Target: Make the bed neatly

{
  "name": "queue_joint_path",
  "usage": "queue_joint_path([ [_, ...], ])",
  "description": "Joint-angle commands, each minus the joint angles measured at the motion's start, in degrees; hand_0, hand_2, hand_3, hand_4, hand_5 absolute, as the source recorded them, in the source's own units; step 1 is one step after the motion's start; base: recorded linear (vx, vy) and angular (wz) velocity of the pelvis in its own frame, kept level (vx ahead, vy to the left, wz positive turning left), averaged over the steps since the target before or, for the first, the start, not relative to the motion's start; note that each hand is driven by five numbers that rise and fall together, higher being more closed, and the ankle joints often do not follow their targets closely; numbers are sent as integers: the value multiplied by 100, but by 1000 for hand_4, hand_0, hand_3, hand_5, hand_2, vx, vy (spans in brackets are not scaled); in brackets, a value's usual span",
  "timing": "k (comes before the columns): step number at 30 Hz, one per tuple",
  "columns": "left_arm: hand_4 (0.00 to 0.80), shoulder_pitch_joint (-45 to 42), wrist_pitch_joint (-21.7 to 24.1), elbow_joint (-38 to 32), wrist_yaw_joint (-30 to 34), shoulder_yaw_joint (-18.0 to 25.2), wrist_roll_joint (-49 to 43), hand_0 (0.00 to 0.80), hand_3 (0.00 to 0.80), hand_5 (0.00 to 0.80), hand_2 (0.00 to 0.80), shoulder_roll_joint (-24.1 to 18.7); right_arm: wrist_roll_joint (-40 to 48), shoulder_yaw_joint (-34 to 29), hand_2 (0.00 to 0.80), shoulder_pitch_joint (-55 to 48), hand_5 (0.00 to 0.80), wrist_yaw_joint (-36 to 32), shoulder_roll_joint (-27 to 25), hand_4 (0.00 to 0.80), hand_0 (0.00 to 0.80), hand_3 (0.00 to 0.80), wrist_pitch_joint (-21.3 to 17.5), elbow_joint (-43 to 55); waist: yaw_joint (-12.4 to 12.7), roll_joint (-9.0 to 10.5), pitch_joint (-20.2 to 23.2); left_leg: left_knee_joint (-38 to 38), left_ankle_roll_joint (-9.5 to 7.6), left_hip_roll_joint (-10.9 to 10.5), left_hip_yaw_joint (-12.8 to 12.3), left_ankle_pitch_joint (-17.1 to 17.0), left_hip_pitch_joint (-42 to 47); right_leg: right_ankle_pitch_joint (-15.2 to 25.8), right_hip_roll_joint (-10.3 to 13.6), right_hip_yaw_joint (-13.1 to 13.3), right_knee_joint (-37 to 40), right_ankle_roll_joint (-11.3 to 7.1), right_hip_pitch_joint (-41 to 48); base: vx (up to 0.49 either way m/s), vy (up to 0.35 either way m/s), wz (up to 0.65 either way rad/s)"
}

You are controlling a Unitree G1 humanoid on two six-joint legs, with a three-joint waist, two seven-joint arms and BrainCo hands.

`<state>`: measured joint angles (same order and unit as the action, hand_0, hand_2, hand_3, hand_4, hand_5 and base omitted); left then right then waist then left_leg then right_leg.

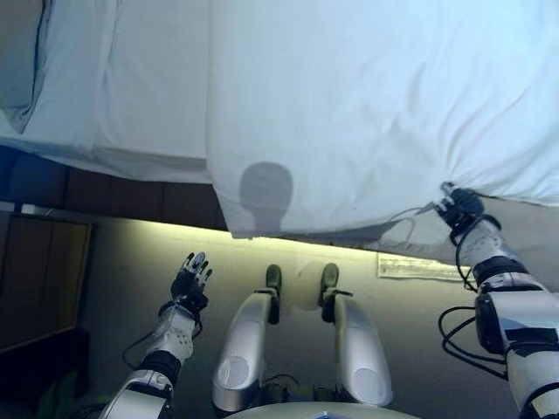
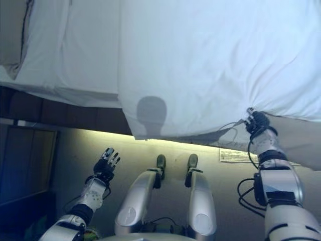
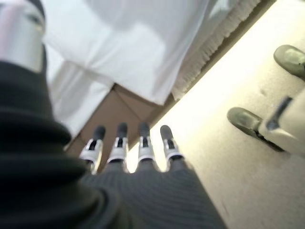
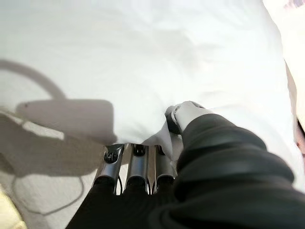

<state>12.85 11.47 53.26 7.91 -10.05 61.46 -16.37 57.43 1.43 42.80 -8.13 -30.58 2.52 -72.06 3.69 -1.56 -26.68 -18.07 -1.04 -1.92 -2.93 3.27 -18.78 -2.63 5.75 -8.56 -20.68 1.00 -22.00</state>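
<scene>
A white duvet (image 1: 376,105) covers the bed and hangs over its near edge. At that edge on the right, my right hand (image 1: 460,206) grips the duvet's hem; the right wrist view shows its fingers (image 4: 128,164) curled into the white cloth with the thumb (image 4: 183,114) pressed on top. Creases fan out from that grip. My left hand (image 1: 190,281) hangs low on the left above the floor, fingers (image 3: 128,143) straight and holding nothing. A white sheet (image 1: 131,87) lies bare left of the duvet's edge.
A pillow (image 1: 22,61) shows at the far left corner of the bed. The dark bed base (image 1: 122,196) runs under the mattress, with a lit strip of floor (image 1: 131,253) below it. A dark wooden cabinet (image 1: 39,279) stands at the left. A long patterned strip lies on the floor.
</scene>
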Motion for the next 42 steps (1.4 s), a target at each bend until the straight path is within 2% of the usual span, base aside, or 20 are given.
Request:
queue_joint_path([
  [1,0,2,12,148,70,-196,-379,0,0,0,0,-19,52,295,800,-366,800,-424,294,800,800,800,65,268,73,-47,616,325,196,-56,-121,-343,76,337,151,-141,485,-363,335,97,28,-2],
  [10,0,230,88,232,-140,-318,-402,0,0,0,0,248,-178,788,800,-1102,800,-539,1420,800,800,800,182,737,-1,54,1061,1323,221,-33,37,-569,923,464,13,-87,1263,-430,1190,98,37,1],
  [13,0,193,155,270,-239,-360,-463,0,0,0,0,410,-386,1037,800,-1506,800,-578,1744,800,800,800,379,851,17,90,1213,1589,230,-25,75,-622,1167,466,-17,-125,1490,-427,1484,93,43,5],
  [19,0,101,255,480,-280,-337,-421,0,0,0,0,584,-678,1525,800,-2074,800,-656,2234,800,800,800,690,764,51,98,1429,1792,227,-45,175,-660,1483,461,-21,-227,1707,-400,1872,100,51,10],
  [26,0,52,262,504,-283,-330,-33,0,0,0,0,776,-552,1871,800,-2332,800,-518,2472,800,800,800,981,808,54,-20,1512,1820,238,-98,287,-685,1617,427,17,-327,1778,-357,2090,72,87,13],
  [28,0,70,279,503,-303,-365,45,0,0,0,0,819,-471,1894,800,-2356,800,-470,2460,800,800,800,951,815,36,-61,1500,1893,243,-107,318,-731,1645,438,24,-337,1797,-356,2105,13,80,4],
  [34,0,307,138,525,-241,-419,870,0,0,0,0,949,-138,1773,800,-2225,800,-304,2396,800,800,800,524,955,-20,-85,1379,2025,275,-93,380,-840,1562,467,25,-332,1831,-393,2014,-41,17,7],
  [37,0,554,-165,786,-44,-321,1647,0,0,0,0,1042,-22,1670,800,-1977,800,-262,2366,800,800,800,320,939,-50,-38,1258,2000,281,-72,388,-859,1445,465,0,-345,1793,-386,1895,-82,-32,13],
  [39,0,740,-546,1003,123,-206,2276,0,0,0,0,1105,-45,1615,800,-1776,800,-295,2335,800,800,800,268,932,-74,9,1176,1983,283,-48,387,-869,1372,466,-33,-327,1764,-382,1815,-79,-74,4],
  [42,0,1085,-927,1277,44,-102,2756,0,0,0,0,1131,-17,1626,800,-1495,800,-317,2318,800,800,800,173,1012,-111,109,1010,1918,288,-5,360,-885,1200,477,-74,-276,1686,-384,1630,-118,-92,-1],
])
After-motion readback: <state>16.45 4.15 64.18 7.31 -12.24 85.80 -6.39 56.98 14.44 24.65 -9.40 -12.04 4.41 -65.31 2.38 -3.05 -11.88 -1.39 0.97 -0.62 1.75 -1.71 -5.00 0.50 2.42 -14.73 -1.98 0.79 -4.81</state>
